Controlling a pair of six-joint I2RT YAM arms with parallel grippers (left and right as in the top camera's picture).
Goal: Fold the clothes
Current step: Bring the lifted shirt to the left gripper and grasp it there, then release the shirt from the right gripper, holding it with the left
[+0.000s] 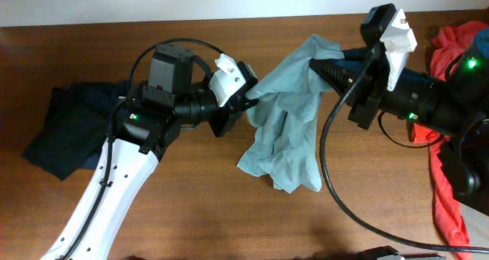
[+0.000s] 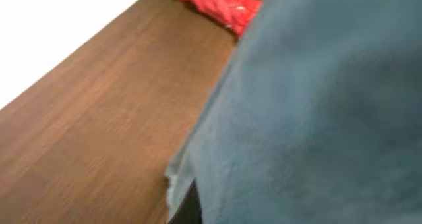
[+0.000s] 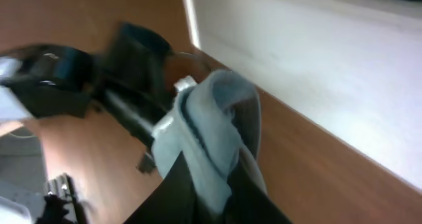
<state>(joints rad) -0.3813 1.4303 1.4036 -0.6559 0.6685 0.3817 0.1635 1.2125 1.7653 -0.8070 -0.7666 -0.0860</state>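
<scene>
Grey-blue cloth of the T-shirt (image 2: pixel 316 118) presses close to the left wrist lens and fills most of that view. Beside it runs the brown wood-grain table (image 2: pixel 99 138), with a red garment (image 2: pixel 217 3) lying far off near the white wall (image 2: pixel 39 39).

From overhead, the T-shirt (image 1: pixel 286 130) hangs bunched between the 2 arms over the middle of the table (image 1: pixel 191 214). Whether its lower folds touch the wood is hard to tell. The left gripper (image 1: pixel 246 101) is closed on the shirt's left edge. The right gripper (image 1: pixel 325 61) is closed on an upper corner, and its wrist view shows the cloth (image 3: pixel 211 132) gathered and draped over it.

At the table's left end a navy garment (image 1: pixel 57 130) lies crumpled, partly under the left arm. The red garment (image 1: pixel 443 191) spreads along the right end beneath the right arm. The wall (image 1: pixel 153 0) borders the far edge of the table.
</scene>
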